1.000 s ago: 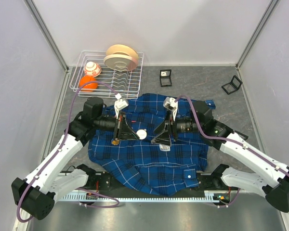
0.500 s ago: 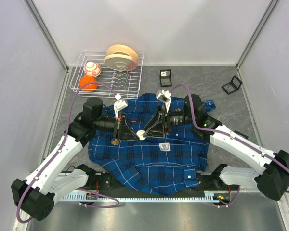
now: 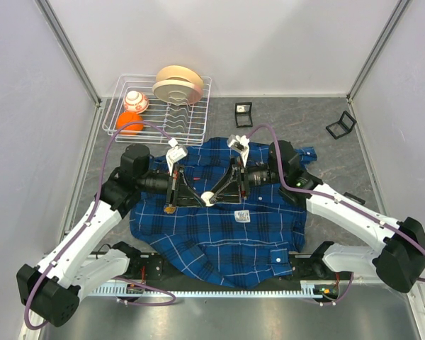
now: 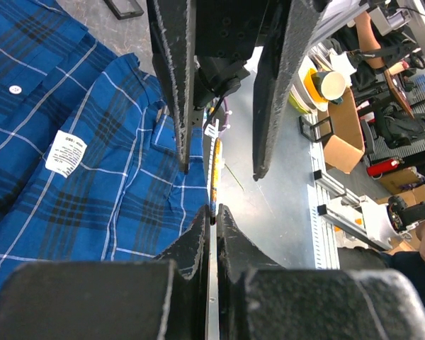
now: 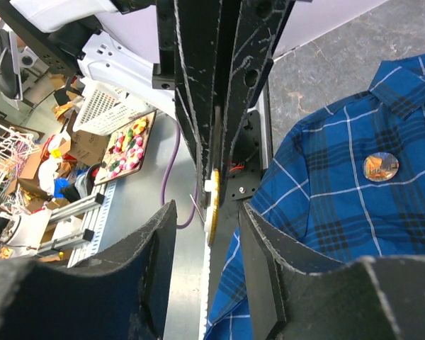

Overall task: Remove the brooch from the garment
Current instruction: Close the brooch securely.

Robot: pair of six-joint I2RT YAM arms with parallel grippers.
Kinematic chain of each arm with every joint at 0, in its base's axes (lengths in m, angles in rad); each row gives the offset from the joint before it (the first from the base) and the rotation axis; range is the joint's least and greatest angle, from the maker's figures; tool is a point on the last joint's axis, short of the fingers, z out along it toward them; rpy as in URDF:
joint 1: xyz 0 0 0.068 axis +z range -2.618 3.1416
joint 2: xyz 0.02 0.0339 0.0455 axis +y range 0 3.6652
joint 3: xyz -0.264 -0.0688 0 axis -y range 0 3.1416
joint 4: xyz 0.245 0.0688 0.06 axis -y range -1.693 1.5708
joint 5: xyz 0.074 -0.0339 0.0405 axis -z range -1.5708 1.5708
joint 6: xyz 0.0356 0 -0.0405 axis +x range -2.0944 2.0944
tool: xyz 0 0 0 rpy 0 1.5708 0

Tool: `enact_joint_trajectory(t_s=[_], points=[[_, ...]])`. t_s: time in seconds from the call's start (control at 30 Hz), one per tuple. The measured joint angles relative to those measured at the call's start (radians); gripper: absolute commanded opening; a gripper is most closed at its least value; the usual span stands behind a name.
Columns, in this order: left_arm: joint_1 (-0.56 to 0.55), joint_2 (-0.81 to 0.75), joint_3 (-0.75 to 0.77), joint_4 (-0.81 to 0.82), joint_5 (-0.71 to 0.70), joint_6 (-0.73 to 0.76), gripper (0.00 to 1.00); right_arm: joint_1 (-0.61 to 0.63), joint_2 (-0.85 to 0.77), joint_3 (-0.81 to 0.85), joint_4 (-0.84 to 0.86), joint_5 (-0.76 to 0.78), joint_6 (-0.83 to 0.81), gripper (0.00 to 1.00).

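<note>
The dark-blue plaid garment (image 3: 212, 241) lies spread on the grey table. My left gripper (image 3: 202, 200) is shut on a round brooch (image 3: 208, 199) whose white back faces up, and holds it just above the shirt. In the left wrist view the brooch (image 4: 214, 173) shows edge-on between the shut fingertips (image 4: 198, 234). My right gripper (image 3: 216, 193) is open and its jaws stand on either side of the brooch (image 5: 214, 202) without touching it. A second round brooch (image 3: 168, 208) sits on the shirt near the collar; it also shows in the right wrist view (image 5: 380, 166).
A white wire dish rack (image 3: 120, 113) at the back left holds plates (image 3: 177, 85), an orange bowl (image 3: 129, 122) and a white-and-orange bowl (image 3: 135, 100). Two small black stands (image 3: 244, 113) (image 3: 340, 125) are behind the shirt. A white label (image 3: 242, 217) lies on the fabric.
My right gripper has moved left and a little back, up to the brooch held by my left gripper, and now straddles it. The left gripper and brooch have hardly moved.
</note>
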Motion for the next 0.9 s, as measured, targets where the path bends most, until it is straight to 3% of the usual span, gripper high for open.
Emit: enact_joint_trajectory(t_s=[0.9], points=[[0.0, -0.003, -0.02, 0.064, 0.008, -0.058, 0.02, 0.0, 0.03, -0.016, 0.051, -0.021, 0.026, 0.22]])
